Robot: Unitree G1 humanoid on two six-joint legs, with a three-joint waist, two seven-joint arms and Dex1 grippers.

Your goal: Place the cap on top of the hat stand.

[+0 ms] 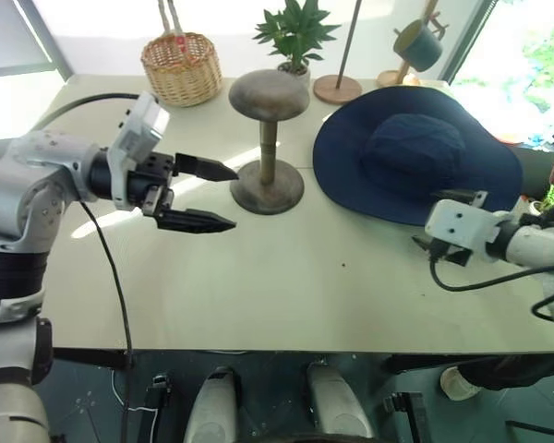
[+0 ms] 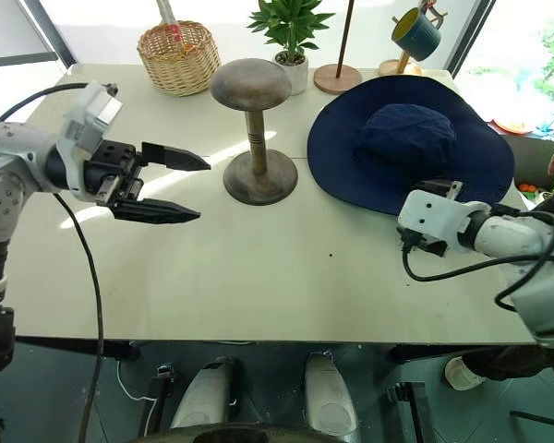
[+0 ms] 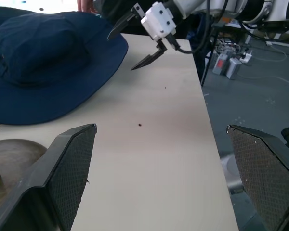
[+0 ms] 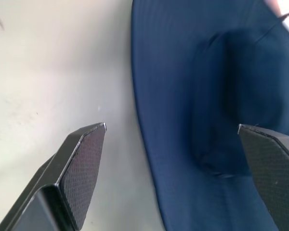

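Cap point(image 1: 415, 152) flat on tabletop point(image 1: 286, 286), crown up, at 3 o'clock of the hat stand point(image 1: 268, 138), just beside its base. Left pincer point(image 1: 220, 196) apart, empty, near stand at 9 o'clock. Right pincer point(image 3: 135, 45) apart, empty, at cap's near brim.

table point(image 1: 286, 295): pale, flat top, lit by a bright patch of sun at the far side
wicker basket point(image 1: 181, 67): woven, with a handle, at the far edge of the table, towards the left
potted plant point(image 1: 297, 37): green leaves in a pale pot, just right of the basket
thin pole point(image 1: 339, 81): upright on a flat round wooden disc, right of the plant
mug tree point(image 1: 402, 69): wooden, far right corner
mug point(image 1: 417, 44): dark green, hanging on the mug tree
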